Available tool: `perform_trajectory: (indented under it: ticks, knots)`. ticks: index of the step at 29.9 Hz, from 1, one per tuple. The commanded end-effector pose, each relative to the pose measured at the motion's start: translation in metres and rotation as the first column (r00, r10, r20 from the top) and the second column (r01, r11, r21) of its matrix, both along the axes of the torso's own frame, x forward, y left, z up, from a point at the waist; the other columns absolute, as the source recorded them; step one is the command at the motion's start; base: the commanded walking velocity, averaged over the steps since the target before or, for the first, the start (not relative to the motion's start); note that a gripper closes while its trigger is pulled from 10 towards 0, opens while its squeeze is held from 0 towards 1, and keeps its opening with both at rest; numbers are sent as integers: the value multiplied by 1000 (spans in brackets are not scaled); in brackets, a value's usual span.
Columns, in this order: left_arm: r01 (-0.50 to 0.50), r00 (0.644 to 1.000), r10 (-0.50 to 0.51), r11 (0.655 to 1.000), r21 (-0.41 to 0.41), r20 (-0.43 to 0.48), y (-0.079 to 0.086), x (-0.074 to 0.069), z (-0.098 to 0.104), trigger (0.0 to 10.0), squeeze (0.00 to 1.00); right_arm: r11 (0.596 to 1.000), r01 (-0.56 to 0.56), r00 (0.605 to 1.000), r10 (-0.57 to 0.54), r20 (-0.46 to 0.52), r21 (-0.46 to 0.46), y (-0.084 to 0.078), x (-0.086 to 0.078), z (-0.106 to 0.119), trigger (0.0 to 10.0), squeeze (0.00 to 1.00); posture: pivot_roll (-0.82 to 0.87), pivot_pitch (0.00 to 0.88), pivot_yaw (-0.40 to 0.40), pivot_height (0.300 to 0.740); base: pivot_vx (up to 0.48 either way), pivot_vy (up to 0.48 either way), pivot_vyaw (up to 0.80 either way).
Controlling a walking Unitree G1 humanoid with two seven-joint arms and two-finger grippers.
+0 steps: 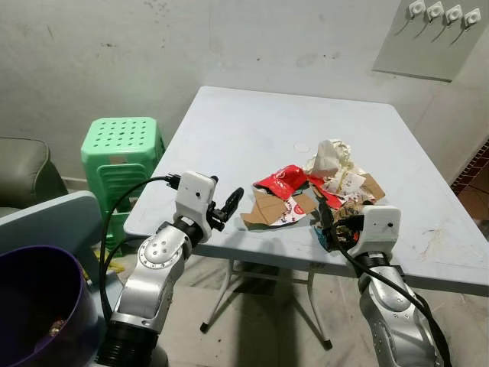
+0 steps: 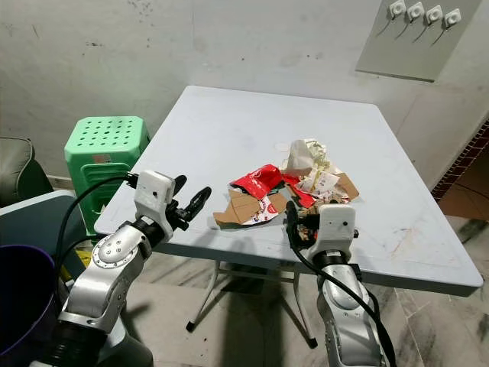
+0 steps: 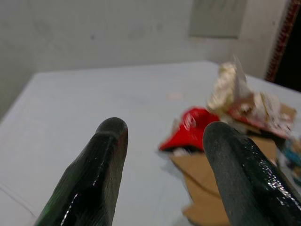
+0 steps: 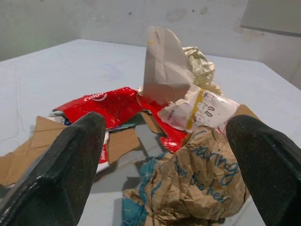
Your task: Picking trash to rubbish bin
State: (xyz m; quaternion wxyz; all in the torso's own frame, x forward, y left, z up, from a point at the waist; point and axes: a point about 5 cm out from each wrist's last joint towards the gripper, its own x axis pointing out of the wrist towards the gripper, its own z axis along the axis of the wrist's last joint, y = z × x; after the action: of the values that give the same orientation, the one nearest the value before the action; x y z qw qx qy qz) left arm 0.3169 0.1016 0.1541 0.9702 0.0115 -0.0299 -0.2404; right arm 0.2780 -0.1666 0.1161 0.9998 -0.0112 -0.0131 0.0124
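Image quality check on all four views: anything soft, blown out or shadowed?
Left eye view: sharp, even light; dark shadow under the table. Right eye view: likewise. Left wrist view: soft throughout, fingers and red wrapper blurred, with glare on the fingers. Right wrist view: crumpled brown paper is crisp, and the near fingers are out of focus.

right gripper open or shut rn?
Open. In the right wrist view the right gripper has its two black fingers spread wide, either side of the crumpled brown paper on the table.
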Motion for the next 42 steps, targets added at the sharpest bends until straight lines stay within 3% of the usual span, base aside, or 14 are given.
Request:
perform_trajectory:
  ticks: [1, 8, 18, 26, 34, 41, 42]
  knots:
    - [-11, 1000, 11, 1000, -6, -4, -1, 3, 3, 10000, 0, 1000, 4, 1000, -3, 19, -7, 0, 0, 6, 10000, 0, -35, 0, -45, 740, 0, 0, 0]
    - [-46, 998, 43, 997, -67, -44, 5, 7, 2, 10000, 0, 1000, -15, 1000, 15, 21, 0, 3, -2, 5, 10000, 0, -37, 0, -44, 740, 0, -337, 0]
    - [-68, 996, 64, 996, -61, -60, 5, 9, 0, 10000, 0, 1000, -28, 1000, 28, 10, -3, 5, -5, 3, 10000, 0, -38, 0, -47, 740, 0, -430, 0]
    - [-173, 978, 162, 982, -76, -131, 10, 15, -6, 10000, 0, 999, -39, 999, 39, 0, -1, 7, -7, 2, 10000, 0, -39, 0, -48, 740, 0, 0, 0]
    - [-127, 988, 124, 992, -26, -94, 6, 11, -8, 10000, 0, 985, -166, 985, 167, -44, 37, 13, -9, -2, 10000, 0, -43, 0, -50, 740, 0, 0, 0]
    - [-135, 986, 132, 990, -28, -102, 7, 11, -9, 10000, 0, 978, -201, 978, 204, -42, 53, 12, -9, -2, 10000, 0, -39, 0, -54, 740, 0, 0, 0]
    - [-136, 986, 132, 990, -29, -103, 7, 11, -9, 10000, 0, 978, -201, 978, 203, -39, 49, 12, -9, -1, 10000, 518, -39, 0, -54, 740, 0, 0, 0]
